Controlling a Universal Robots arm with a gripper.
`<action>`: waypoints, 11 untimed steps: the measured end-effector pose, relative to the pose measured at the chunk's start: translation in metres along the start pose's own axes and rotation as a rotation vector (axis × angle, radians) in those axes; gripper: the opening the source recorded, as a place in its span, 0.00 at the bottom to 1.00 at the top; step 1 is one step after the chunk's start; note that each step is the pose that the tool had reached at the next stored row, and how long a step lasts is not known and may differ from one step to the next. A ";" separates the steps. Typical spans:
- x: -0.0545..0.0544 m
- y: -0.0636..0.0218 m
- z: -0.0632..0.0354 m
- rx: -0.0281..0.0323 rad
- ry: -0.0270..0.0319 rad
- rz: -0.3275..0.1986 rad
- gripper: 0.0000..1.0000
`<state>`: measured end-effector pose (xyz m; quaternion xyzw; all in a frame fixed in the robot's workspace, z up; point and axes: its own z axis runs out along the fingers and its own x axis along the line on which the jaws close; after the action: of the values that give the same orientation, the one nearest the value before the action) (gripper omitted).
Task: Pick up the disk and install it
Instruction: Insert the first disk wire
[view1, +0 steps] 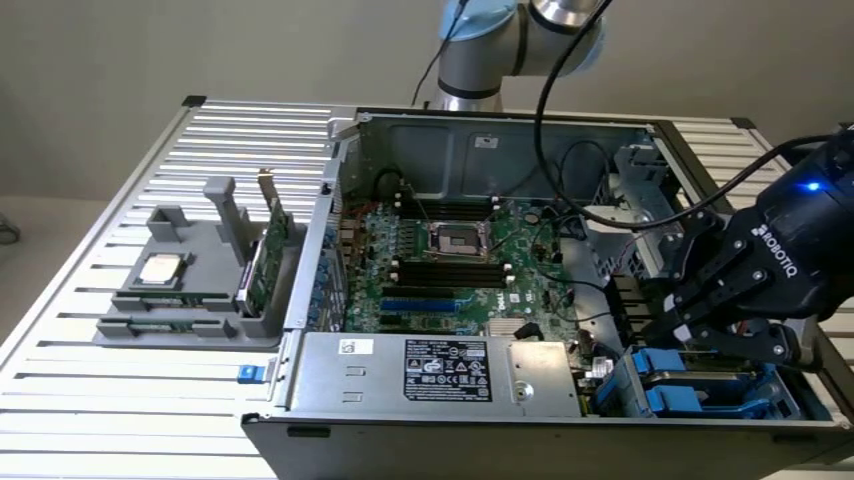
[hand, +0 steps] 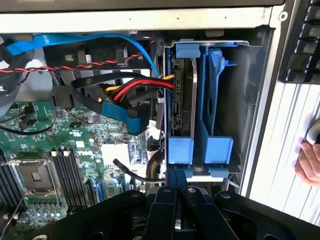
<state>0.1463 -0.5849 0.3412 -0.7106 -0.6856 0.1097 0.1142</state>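
The disk (hand: 193, 95) stands on edge in its blue carrier frame (hand: 180, 150), inside the drive bay (hand: 250, 100) at the front corner of the open computer case (view1: 441, 130). Red, yellow and black cables (hand: 135, 90) run to its side. My gripper (hand: 177, 192) is shut, its black fingertips pressed together against the near end of the blue carrier. In the exterior view, the gripper (view1: 687, 342) hangs over the blue carriers (view1: 694, 385) at the case's right front corner. I cannot tell whether anything is pinched between the fingers.
The motherboard (view1: 454, 265) and the power supply (view1: 441, 370) take up the rest of the case. A grey fixture (view1: 187, 290) on the slatted table holds a processor chip (view1: 160, 268) and a green card (view1: 274, 250). A person's hand (hand: 310, 162) rests beside the case.
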 end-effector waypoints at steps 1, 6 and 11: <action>0.000 -0.0018 0.0004 -0.0126 0.0004 0.000 0.11; 0.000 -0.0107 -0.0008 -0.0654 0.0019 -0.001 0.11; -0.001 -0.0175 -0.0052 -0.1086 0.0036 -0.001 0.11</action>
<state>0.1312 -0.5849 0.3516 -0.7154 -0.6908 0.0709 0.0768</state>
